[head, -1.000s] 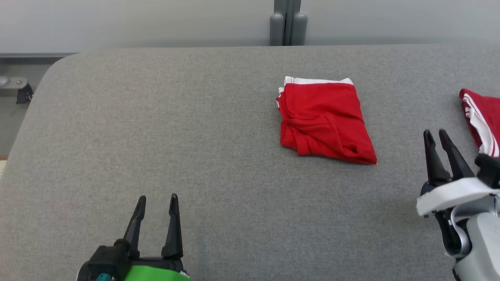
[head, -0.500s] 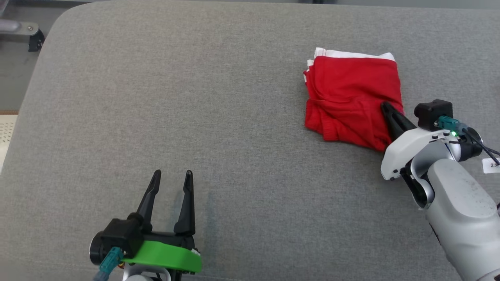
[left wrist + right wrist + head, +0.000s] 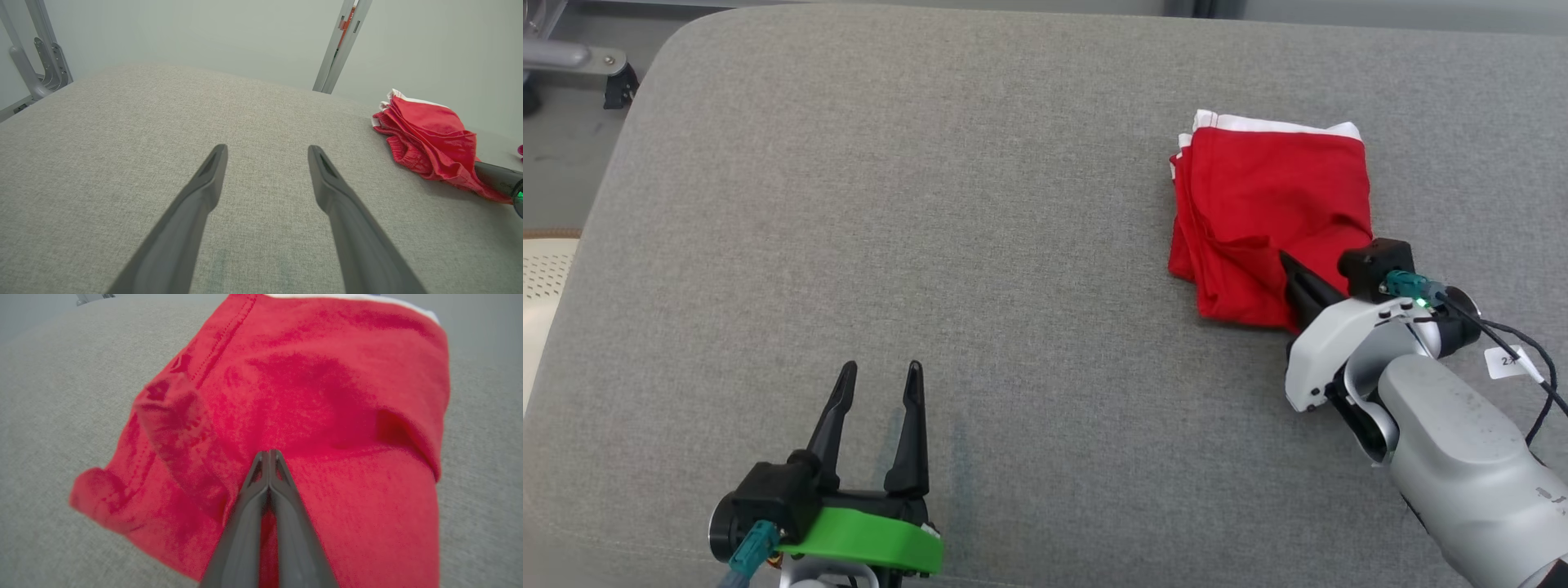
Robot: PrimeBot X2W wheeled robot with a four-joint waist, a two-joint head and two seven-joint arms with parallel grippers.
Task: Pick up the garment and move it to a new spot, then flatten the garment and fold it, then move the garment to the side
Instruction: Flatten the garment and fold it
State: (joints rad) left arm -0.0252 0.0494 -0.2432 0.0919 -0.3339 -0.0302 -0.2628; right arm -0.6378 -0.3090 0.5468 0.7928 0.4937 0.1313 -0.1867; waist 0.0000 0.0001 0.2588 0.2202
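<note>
The red garment (image 3: 1266, 204) with a white band lies folded on the grey padded table (image 3: 931, 204), at the right. Its near right corner is gathered toward my right gripper (image 3: 1286, 261), which is shut on the garment. In the right wrist view the two fingers press together at the gripper (image 3: 269, 454), with red cloth (image 3: 327, 396) all around them. My left gripper (image 3: 878, 371) stands open over bare table at the lower left, far from the garment. The left wrist view shows that open gripper (image 3: 265, 149), with the garment (image 3: 429, 130) at the right edge.
A grey metal frame (image 3: 572, 57) stands beyond the table's far left corner, and a post (image 3: 341, 45) rises behind the table. A cream perforated surface (image 3: 539, 278) lies off the left edge. A cable and tag (image 3: 1507, 359) hang from my right wrist.
The camera tilted down and shifted. My right gripper reached onto the garment's near right corner and shut, and the cloth has bunched toward it. The left gripper stays open.
</note>
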